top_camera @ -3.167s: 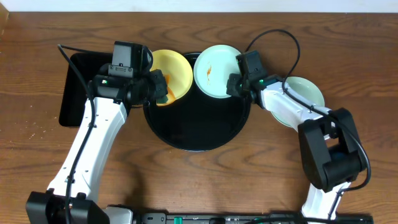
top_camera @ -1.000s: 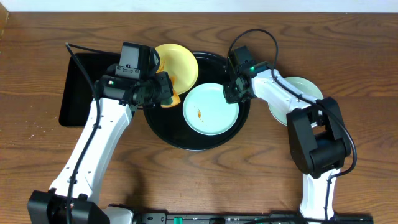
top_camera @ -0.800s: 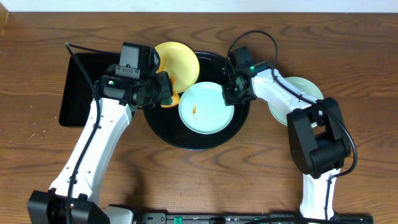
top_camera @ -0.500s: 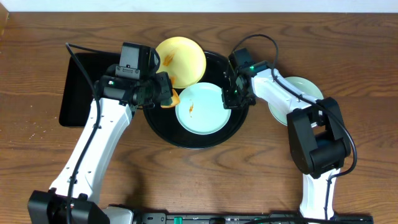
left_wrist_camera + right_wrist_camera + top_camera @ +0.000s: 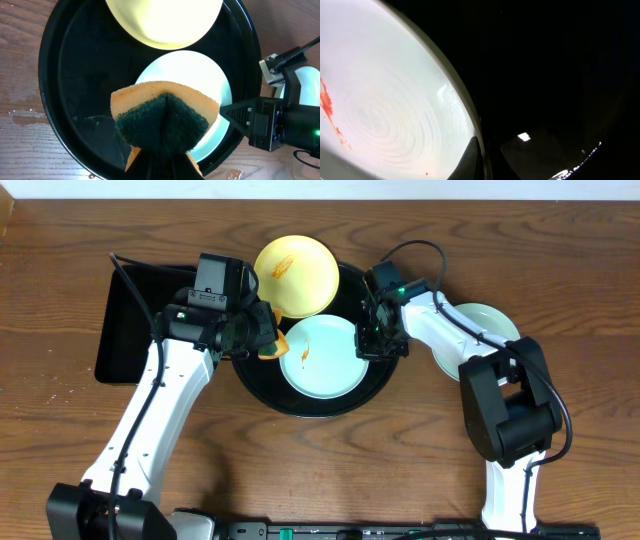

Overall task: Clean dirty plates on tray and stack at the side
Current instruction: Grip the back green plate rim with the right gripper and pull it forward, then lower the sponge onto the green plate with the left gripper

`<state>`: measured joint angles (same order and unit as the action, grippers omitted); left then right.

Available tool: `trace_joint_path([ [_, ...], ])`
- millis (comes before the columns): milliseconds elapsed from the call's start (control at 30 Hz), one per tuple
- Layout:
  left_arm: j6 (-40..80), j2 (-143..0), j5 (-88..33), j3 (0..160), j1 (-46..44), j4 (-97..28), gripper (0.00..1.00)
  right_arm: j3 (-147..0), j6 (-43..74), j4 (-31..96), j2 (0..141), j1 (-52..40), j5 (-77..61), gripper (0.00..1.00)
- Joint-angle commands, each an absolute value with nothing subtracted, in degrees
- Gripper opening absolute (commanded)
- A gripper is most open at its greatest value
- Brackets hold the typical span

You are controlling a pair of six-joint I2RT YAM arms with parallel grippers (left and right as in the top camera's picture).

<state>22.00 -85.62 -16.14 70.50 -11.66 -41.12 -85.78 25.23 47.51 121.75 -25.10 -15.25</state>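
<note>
The round black tray [image 5: 255,380] lies at the table's middle. A mint plate [image 5: 330,365] with an orange smear lies flat inside it. My right gripper [image 5: 374,340] is shut on that plate's right rim; the right wrist view shows the plate [image 5: 385,100] and a finger over its edge. A smeared pale yellow plate [image 5: 295,275] rests over the tray's far rim. A second mint plate [image 5: 495,325] sits on the table at the right. My left gripper [image 5: 262,340] is shut on an orange-and-green sponge [image 5: 165,117], held above the mint plate's [image 5: 212,80] left edge.
A smaller black rectangular tray [image 5: 130,310] lies at the left, partly under my left arm. My right arm crosses over the right-hand mint plate. Bare wood table surrounds the round tray [image 5: 70,75].
My right gripper has dragged the smeared mint plate left into the tray's middle. The yellow plate has shifted back and right over the far rim. My left gripper and sponge have barely moved.
</note>
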Motion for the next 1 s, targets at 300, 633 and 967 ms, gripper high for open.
trace_joint_path([
  [300,21.1,-85.7,-15.7,69.4,-14.2,-40.5,0.07,-85.3,25.9,47.7,123.2,-26.6,-15.1,0.01],
  [633,23.2,-86.9,-15.8,67.7,-15.3,-39.4,0.07,-85.3,25.9,47.6,123.2,-26.6,-15.1,0.01],
  [967,23.2,-95.0,-15.7,67.7,-20.1,-36.6,0.07,-85.3,25.9,47.6,123.2,-26.6,-15.1,0.01],
])
